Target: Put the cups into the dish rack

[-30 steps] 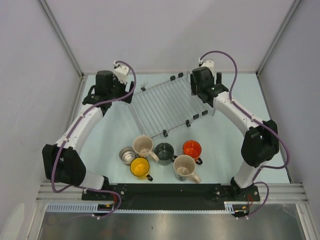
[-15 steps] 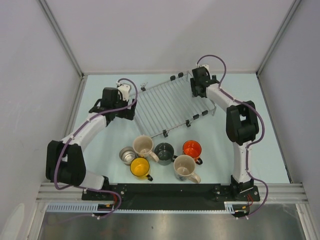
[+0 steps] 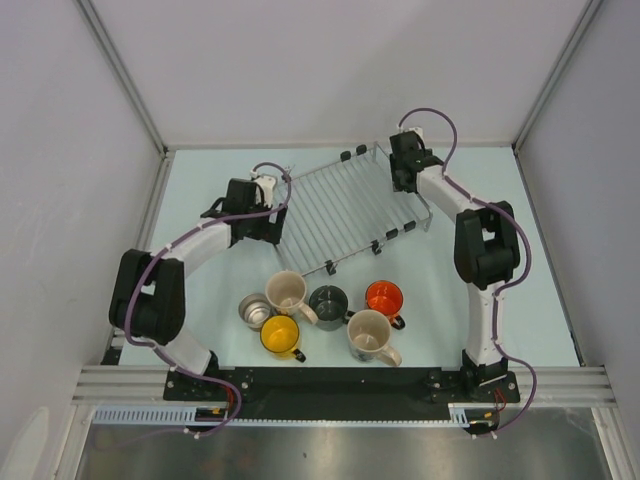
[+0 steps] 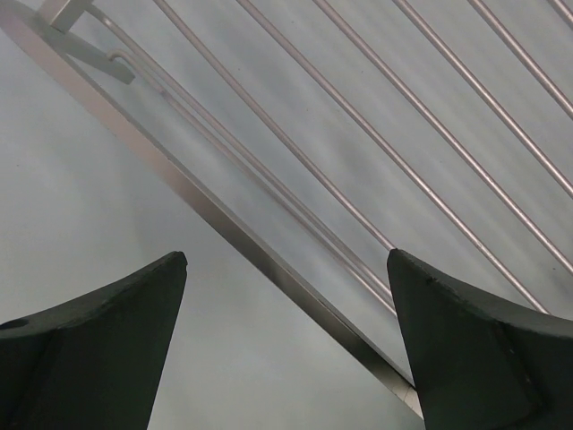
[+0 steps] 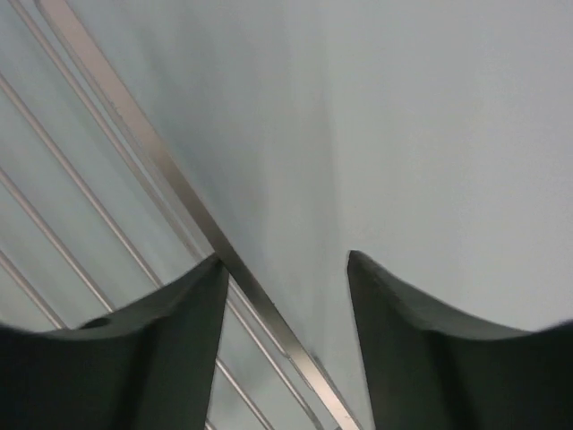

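The dish rack (image 3: 340, 208) lies slanted at the back middle of the table with nothing in it. Several cups stand in a cluster in front of it: a beige cup (image 3: 287, 292), dark grey cup (image 3: 328, 300), orange-red cup (image 3: 384, 297), second beige cup (image 3: 368, 334), yellow cup (image 3: 279, 334) and small steel cup (image 3: 256, 310). My left gripper (image 3: 272, 220) is low over the rack's left edge, open wide (image 4: 286, 257), with the edge bar of the dish rack (image 4: 224, 219) running between its fingers. My right gripper (image 3: 405, 182) is at the rack's far right corner, open (image 5: 283, 257), astride that side's bar of the dish rack (image 5: 166, 170).
Grey enclosure walls close in the table on the left, back and right. A metal rail (image 3: 340, 385) with both arm bases runs along the near edge. The cups stand close together, some nearly touching.
My left gripper has moved right and nearer, onto the rack's left edge. The right arm has come down over the rack's far right corner, and its jaws have narrowed.
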